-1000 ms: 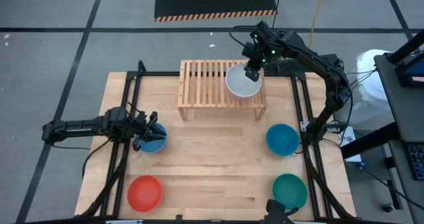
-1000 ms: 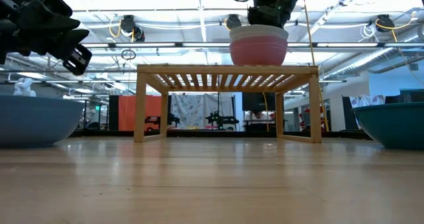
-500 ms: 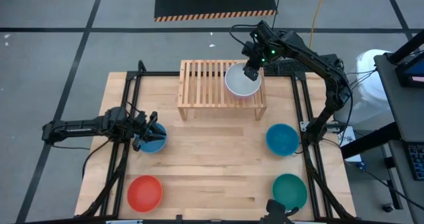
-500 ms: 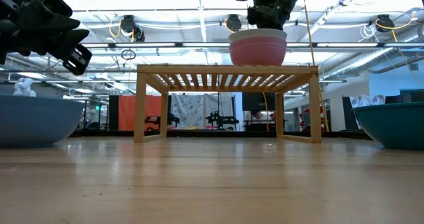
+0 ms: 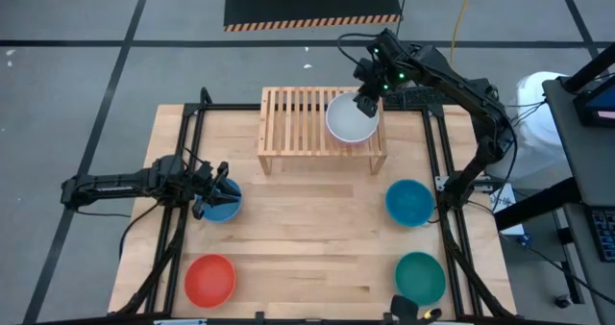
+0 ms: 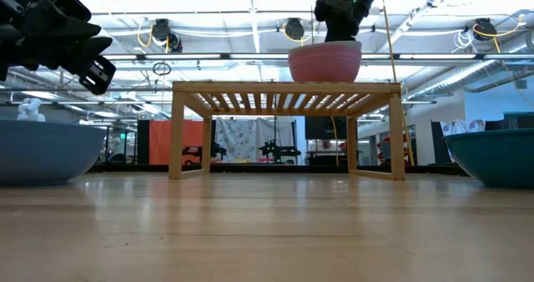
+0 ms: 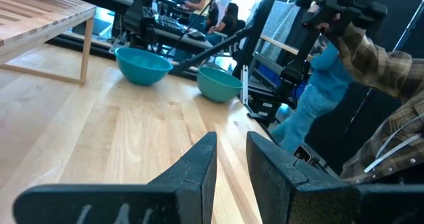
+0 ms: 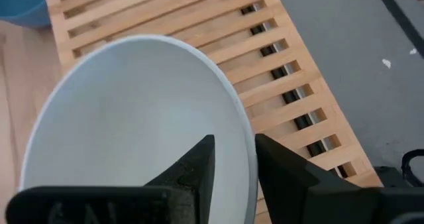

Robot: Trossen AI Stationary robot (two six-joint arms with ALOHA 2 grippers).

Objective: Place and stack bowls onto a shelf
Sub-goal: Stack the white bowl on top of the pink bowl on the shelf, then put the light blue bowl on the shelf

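While nested in the pink bowl [image 6: 324,63] on the shelf [image 5: 293,123], the white bowl [image 5: 352,119] sits straight below the right hand [image 5: 366,105].

White and pink bowls: stacked at the end of the shelf nearest the right hand; the low view shows the pink one resting on the slats, and only a thin white rim shows above it.

Right hand: over the far rim of the white bowl; in its wrist view the two fingers [image 8: 192,168] straddle that rim, one inside and one outside, parted a little, and whether they press on it I cannot tell.

Shelf: the slats away from the right hand, towards the left arm, carry nothing.

Left hand [image 5: 219,192]: well above one blue bowl [image 5: 222,206] on the tabletop [image 5: 307,219], fingers a narrow gap apart with nothing between them.

Other bowls: red bowl [image 5: 209,279] nearer the front edge than the left hand; second blue bowl [image 5: 409,202] and teal green bowl [image 5: 420,276] on the right hand's side, both well apart from it.

Room: a person's sleeve [image 7: 371,61] shows beyond the tabletop.
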